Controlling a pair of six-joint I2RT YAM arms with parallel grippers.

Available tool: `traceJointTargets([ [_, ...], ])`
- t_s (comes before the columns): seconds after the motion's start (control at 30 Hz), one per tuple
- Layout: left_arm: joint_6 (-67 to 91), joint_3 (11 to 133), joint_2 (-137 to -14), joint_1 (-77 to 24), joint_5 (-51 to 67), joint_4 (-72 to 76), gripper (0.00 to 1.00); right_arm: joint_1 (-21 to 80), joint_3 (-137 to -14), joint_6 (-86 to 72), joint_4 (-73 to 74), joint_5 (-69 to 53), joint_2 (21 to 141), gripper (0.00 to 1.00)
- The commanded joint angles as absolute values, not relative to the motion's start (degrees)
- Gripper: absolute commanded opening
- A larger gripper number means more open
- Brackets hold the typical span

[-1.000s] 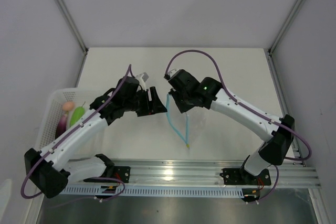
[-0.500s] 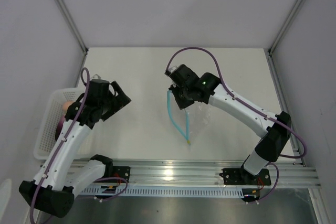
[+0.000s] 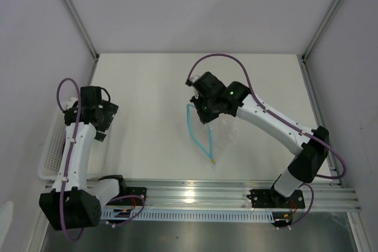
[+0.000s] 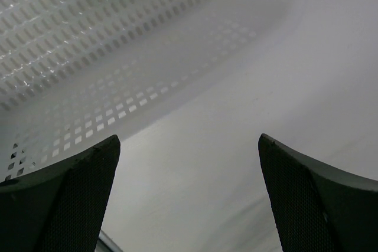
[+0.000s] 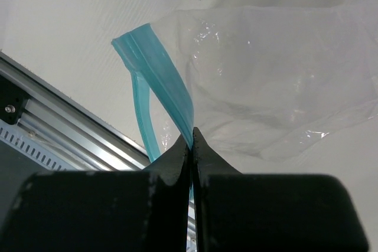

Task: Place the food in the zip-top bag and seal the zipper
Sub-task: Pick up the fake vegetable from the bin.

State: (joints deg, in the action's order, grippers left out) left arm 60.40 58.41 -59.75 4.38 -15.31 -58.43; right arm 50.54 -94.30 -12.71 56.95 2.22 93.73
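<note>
The zip-top bag lies crinkled and clear on the table, its light blue zipper hanging open in a loop. My right gripper is shut on one strip of the zipper and holds that edge up; the bag spreads beyond its fingertips. My left gripper is open and empty at the right edge of the white perforated basket. In the left wrist view the open gripper looks at bare table beside the basket wall. The food is hidden.
An aluminium rail runs along the table's near edge and also shows in the right wrist view. Grey walls close the table on the left, right and back.
My left arm has swung left, away from the bag's mouth to the basket's edge. My right gripper has kept its hold on the zipper and barely moved.
</note>
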Motion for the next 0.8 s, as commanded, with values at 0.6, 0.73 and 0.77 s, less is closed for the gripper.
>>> traceJointTargets([
  [0.6, 94.3, 59.9, -72.3, 23.2, -19.4, -58.4, 0.99, 48.0, -90.7, -11.6, 55.2, -6.0, 90.5, 0.00],
  [0.73, 97.7, 61.3, -76.6, 23.8, -19.5, -59.9, 0.99, 46.8, -90.0, -11.7, 55.5, -6.6, 90.6, 0.00],
  [0.77, 98.3, 61.2, -77.0, 24.1, -19.4, -59.3, 1.00, 46.5, -89.8, -11.8, 55.5, -6.9, 90.8, 0.00],
])
